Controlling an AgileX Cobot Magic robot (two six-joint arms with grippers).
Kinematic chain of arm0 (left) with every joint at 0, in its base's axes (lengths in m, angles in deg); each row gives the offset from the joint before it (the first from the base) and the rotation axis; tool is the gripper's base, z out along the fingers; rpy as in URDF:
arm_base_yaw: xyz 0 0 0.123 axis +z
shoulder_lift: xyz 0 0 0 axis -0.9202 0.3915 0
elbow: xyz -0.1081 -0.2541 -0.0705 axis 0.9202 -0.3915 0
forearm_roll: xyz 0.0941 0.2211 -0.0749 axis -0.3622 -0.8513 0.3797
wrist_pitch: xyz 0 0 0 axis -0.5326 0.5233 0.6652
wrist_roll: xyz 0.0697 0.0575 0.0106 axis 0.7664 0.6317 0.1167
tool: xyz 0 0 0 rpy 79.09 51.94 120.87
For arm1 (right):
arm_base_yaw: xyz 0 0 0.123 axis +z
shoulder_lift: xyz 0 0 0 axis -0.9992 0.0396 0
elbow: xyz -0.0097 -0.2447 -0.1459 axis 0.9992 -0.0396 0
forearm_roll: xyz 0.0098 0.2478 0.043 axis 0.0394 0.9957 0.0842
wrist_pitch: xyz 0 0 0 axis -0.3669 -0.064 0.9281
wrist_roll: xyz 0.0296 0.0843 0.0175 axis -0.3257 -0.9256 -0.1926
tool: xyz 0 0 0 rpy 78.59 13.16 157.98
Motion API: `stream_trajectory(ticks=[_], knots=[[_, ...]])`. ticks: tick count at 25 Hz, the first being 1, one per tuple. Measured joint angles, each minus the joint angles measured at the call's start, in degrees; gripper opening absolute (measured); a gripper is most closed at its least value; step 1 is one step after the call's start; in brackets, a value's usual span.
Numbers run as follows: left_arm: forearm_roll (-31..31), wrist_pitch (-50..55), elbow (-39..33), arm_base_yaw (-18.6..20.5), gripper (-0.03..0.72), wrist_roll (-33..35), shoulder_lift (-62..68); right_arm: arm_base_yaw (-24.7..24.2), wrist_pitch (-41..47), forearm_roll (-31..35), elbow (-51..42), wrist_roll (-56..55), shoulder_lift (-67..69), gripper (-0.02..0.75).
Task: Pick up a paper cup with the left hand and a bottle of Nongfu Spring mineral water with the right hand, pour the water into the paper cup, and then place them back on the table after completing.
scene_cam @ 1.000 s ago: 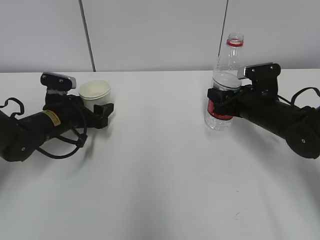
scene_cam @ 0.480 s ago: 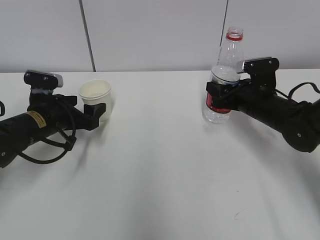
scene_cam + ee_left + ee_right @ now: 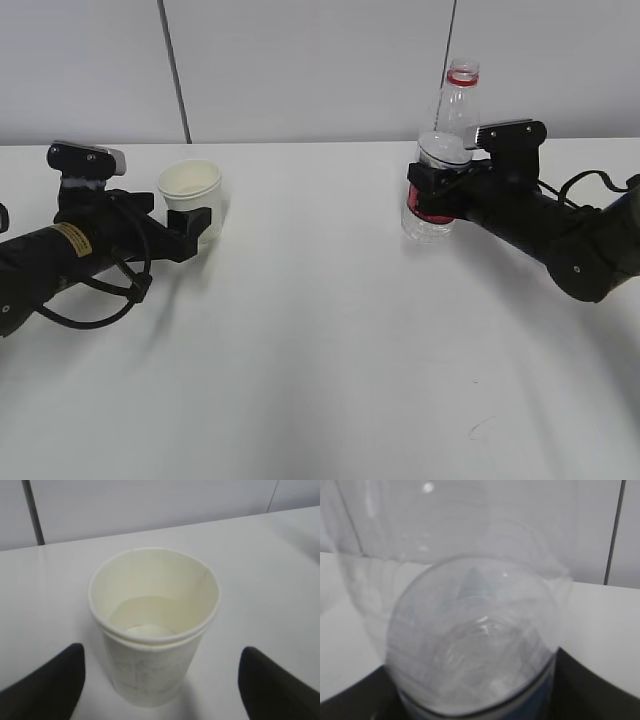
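Right hand (image 3: 432, 193) is being kept clamped on the bottle (image 3: 440, 160), which is held just right of the table's (image 3: 320, 350) centre. Left hand (image 3: 160, 680), fingers apart, is flanking the paper cup (image 3: 154, 625) without touching it; the light cup is likely being risked to a knock if one finger lands first.

Even, soft overhead light; faint shadows; right wrist view perhaps defocused.

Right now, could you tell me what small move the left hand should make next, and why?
Probably close the left hand on the paper cup. Its fingers sit open on either side of the cup, apart from its wall, and the cup stands on the table, while the right hand already grips the bottle.
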Motion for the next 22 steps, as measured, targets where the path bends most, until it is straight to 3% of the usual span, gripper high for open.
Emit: stream_trajectory(ticks=[19, 22], knots=[[-0.16, 0.0, 0.0, 0.0, 0.573, 0.0, 0.0, 0.0, -1.08, 2.32, 0.62, 1.6, 0.84, 0.425], [-0.16, 0.0, 0.0, 0.0, 0.573, 0.0, 0.0, 0.0, -1.08, 2.32, 0.62, 1.6, 0.84, 0.463]])
